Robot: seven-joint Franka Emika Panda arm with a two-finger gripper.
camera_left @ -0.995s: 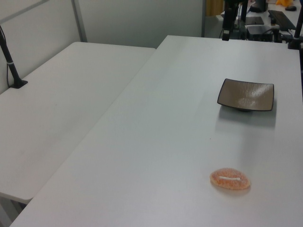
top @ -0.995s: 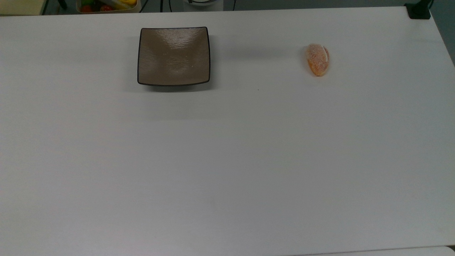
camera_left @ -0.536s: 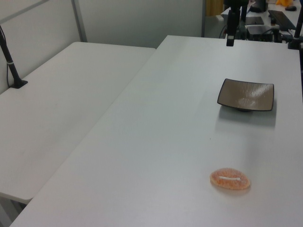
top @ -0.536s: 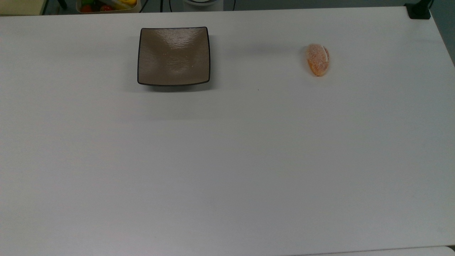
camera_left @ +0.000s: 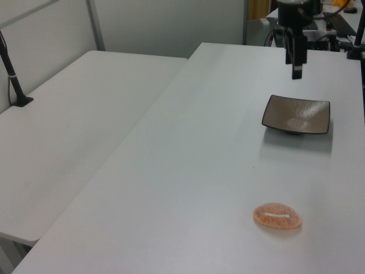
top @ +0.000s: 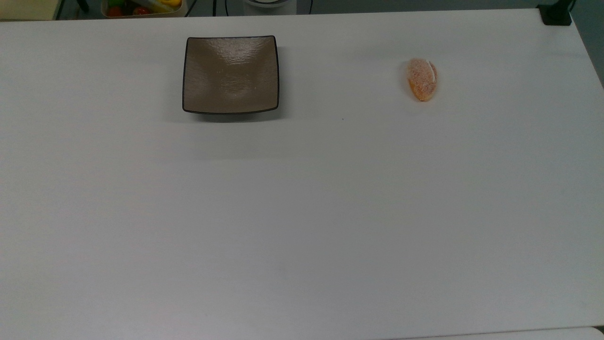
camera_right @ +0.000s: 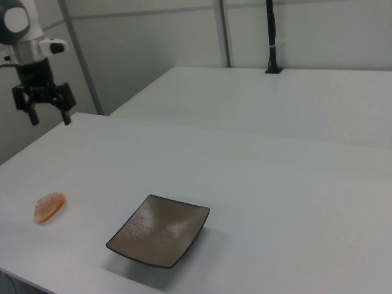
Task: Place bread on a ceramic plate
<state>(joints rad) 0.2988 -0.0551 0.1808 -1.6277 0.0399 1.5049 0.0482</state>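
Since the earlier frames the gripper (camera_left: 296, 73) is showing lower and nearer in the left view, its dark fingers now hanging in the air above the table's far part, just beyond the ceramic plate (camera_left: 296, 114), where half a second ago it was higher up by the table's far edge; the bread (camera_left: 277, 217) and the plate are lying exactly where they were. In the right view the gripper (camera_right: 48, 117) is hanging in the air with its two fingers spread wide apart and nothing between them, up toward the right view's left edge, above and beyond the bread (camera_right: 49, 207). The bread is resting on the white table (top: 302, 212) well apart from the gripper, not touched by it; in the top view the bread (top: 422, 79) is lying near the table's far edge, toward its right corner, its long axis running roughly front to back. The ceramic plate (top: 230, 74) is sitting flat near the same far edge, toward the top view's left, well apart from the bread (the glossy inside is carrying only a reflection of light). Beyond the table's far edge in the top view, a pale bin (top: 144, 13) is holding red and yellow items (top: 141, 7) that cannot be told apart further.
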